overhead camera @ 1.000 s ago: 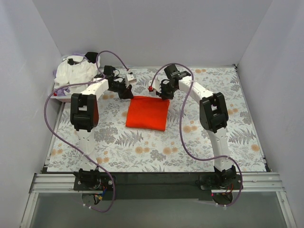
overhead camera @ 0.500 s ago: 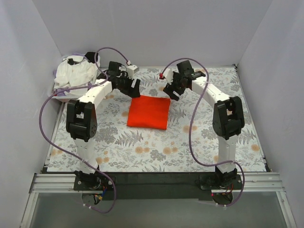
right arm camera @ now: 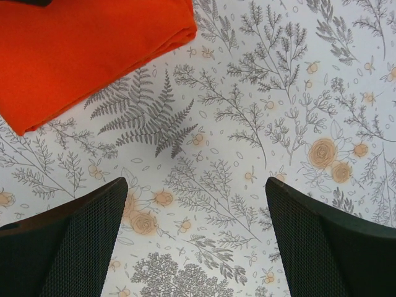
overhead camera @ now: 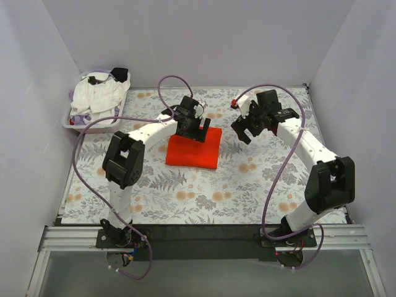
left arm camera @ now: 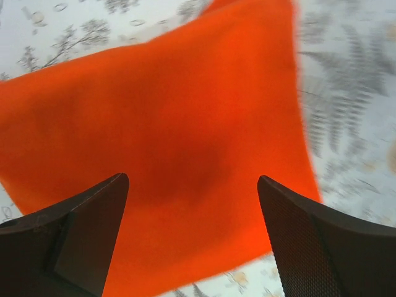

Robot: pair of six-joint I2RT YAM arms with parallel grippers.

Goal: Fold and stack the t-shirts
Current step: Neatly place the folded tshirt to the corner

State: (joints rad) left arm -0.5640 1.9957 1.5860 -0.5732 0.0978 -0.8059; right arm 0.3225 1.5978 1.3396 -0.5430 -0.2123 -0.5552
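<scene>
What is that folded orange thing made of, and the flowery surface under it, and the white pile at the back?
The orange-red t-shirt looks like soft matte cloth: rounded fold edges, no shine. The floral sheet seems thin printed fabric, flat and matte, though possibly vinyl. The white t-shirts look like soft cloth, crumpled in loose folds.

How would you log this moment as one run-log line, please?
left gripper: open, above folded orange-red t-shirt | right gripper: open, empty, over floral cloth | white t-shirts: heaped far left, unfolded
</scene>
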